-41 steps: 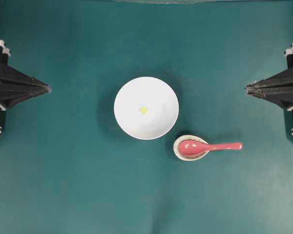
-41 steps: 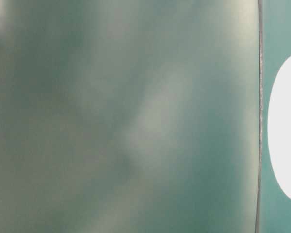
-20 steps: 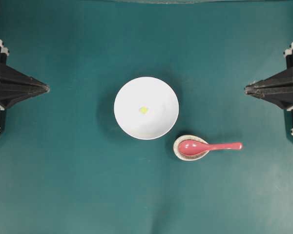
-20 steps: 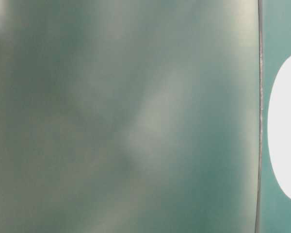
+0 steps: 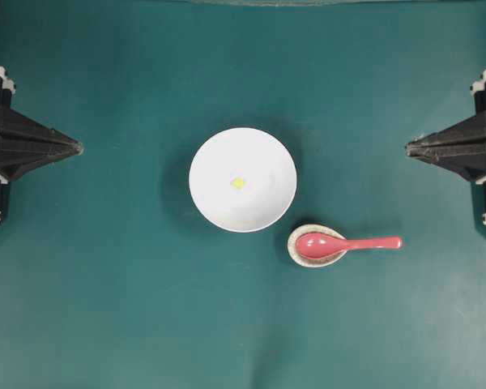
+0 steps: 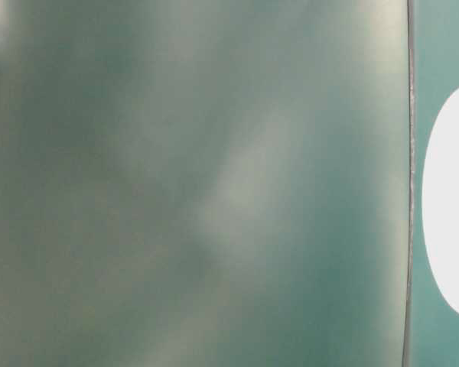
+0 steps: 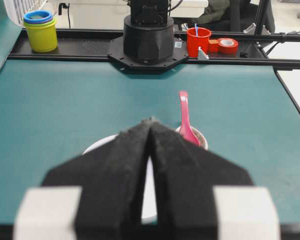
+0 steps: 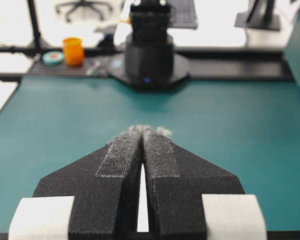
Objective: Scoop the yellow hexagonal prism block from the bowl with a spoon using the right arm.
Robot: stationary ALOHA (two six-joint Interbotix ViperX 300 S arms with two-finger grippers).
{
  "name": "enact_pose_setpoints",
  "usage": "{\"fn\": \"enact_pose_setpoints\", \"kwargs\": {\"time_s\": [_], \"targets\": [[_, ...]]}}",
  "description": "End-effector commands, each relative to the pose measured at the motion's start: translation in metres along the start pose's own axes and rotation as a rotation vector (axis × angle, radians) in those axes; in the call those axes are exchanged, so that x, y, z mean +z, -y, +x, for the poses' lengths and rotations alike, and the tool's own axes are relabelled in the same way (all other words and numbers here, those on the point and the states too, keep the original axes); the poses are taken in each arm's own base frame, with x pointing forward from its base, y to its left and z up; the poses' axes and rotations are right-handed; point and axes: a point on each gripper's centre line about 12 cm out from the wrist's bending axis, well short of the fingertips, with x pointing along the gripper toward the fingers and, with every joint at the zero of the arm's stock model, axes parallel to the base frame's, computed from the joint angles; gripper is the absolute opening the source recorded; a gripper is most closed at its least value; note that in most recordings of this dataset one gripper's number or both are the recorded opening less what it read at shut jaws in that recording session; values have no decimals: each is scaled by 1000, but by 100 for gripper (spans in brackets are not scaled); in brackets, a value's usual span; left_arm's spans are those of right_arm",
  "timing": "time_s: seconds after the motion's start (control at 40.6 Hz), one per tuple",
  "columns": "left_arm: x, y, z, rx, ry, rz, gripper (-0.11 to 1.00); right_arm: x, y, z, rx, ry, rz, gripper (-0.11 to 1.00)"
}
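bowl (image 5: 242, 179): 1 | yellow block (image 5: 238, 183): 1 | spoon (image 5: 346, 243): 1 | speckled dish (image 5: 295, 250): 1 | grippers: 2, left gripper (image 5: 78, 147), right gripper (image 5: 410, 147) | red cup (image 7: 198, 41): 1 | stacked cups (image 7: 40, 31): 1 stack | tape roll (image 7: 227, 45): 1

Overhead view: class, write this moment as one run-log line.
block: in bowl | spoon: scoop on small dish, untouched | right hand: shut, empty, at table edge | left hand: shut, empty
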Motion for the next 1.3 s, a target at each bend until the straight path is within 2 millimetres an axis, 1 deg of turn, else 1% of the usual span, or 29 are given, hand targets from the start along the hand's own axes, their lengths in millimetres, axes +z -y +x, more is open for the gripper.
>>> {"fn": "enact_pose_setpoints", "kwargs": {"time_s": [0.0, 0.492, 0.541, 0.665, 0.714, 0.788, 0.886, 0.984, 1.108, 1.28], "targets": [[10, 0, 2, 0, 23, 2, 0, 10, 0, 3, -1, 23, 3, -1], [9, 0, 3, 0, 20, 2, 0, 6, 0, 4, -2, -6, 8, 0], [10, 0, 3, 0, 21, 2, 0, 6, 0, 4, -2, -5, 8, 5], [9, 0, 3, 0, 20, 2, 0, 5, 0, 5, -2, -12, 8, 34], [9, 0, 3, 0, 18, 2, 0, 4, 0, 5, -2, -17, 6, 44], [9, 0, 3, 0, 18, 2, 0, -1, 0, 7, -2, -34, 6, 53], [8, 0, 3, 1, 17, 2, 0, -9, 1, 10, -4, -66, 13, 52], [8, 0, 3, 0, 17, 2, 0, -21, 1, 16, -10, -110, 33, 50], [8, 0, 3, 1, 17, 2, 0, -41, 2, 23, -23, -188, 66, 50], [7, 0, 3, 0, 14, 2, 0, -64, -1, 34, -26, -235, 102, 50]]}}
